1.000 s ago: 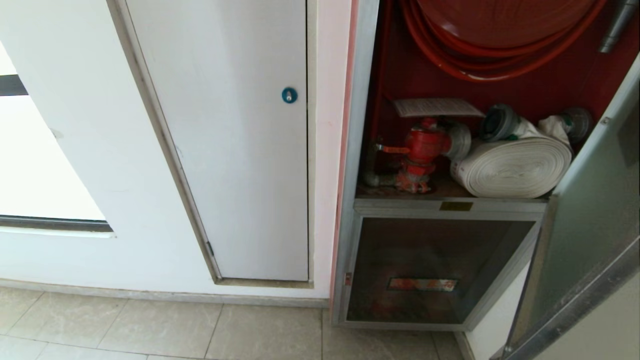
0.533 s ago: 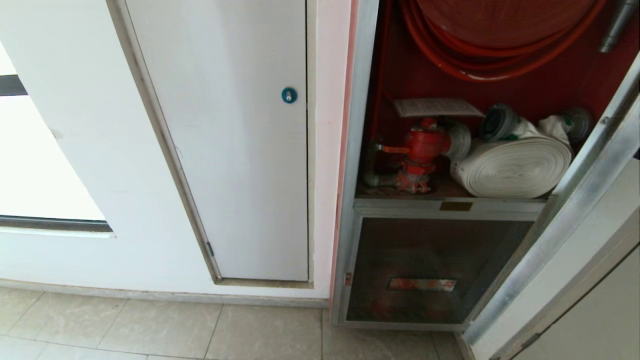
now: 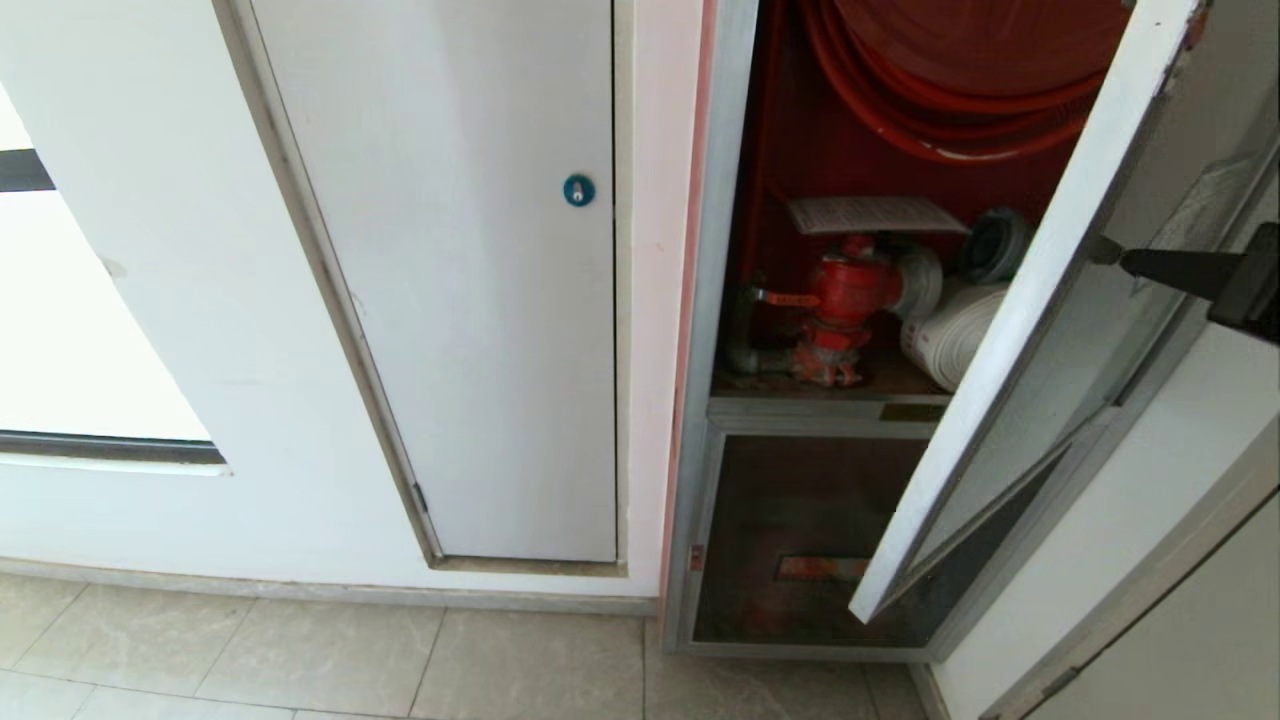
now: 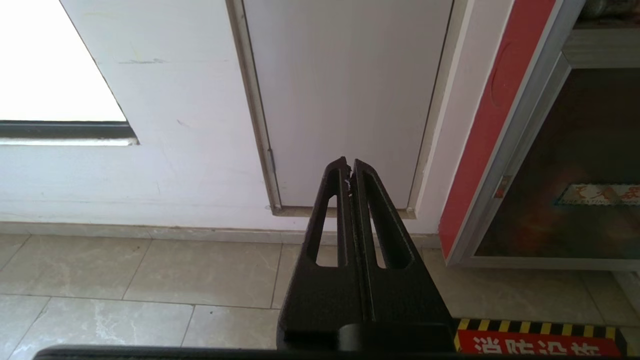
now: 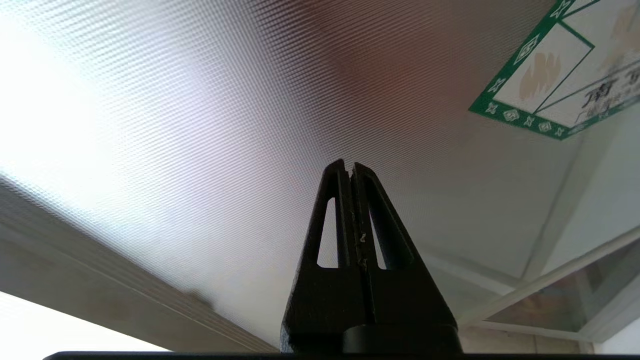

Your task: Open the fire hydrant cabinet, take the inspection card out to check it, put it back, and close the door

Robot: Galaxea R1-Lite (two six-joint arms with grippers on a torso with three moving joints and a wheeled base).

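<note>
- Silver-framed door [image 3: 1040, 330], head view: it stands part-way across the fire hydrant cabinet [image 3: 715, 300], its free edge angled over the white hose roll [image 3: 950, 335]. The inspection card [image 3: 872, 214] lies inside, resting above the red valve [image 3: 845, 290], so the closing step appears to be in hand. The right gripper [image 3: 1105, 252] enters from the right edge, its tip at the glass.
- Head view, compared with a second ago: the door then lay swung far open at the right edge, the hose roll was fully exposed, and no gripper showed.
- Left wrist view: the left gripper [image 4: 349, 172] hangs parked, fingers pressed together on nothing, facing the white panel [image 4: 345, 90] and floor tiles [image 4: 150, 280].
- Right wrist view: the fingers are pressed together, empty, tip against the textured glass, near the green-edged sticker [image 5: 560, 85].
- Next move, as a judgement: keep pushing the pane toward the frame until it seats; a closed tip on textured glass may slide.
</note>
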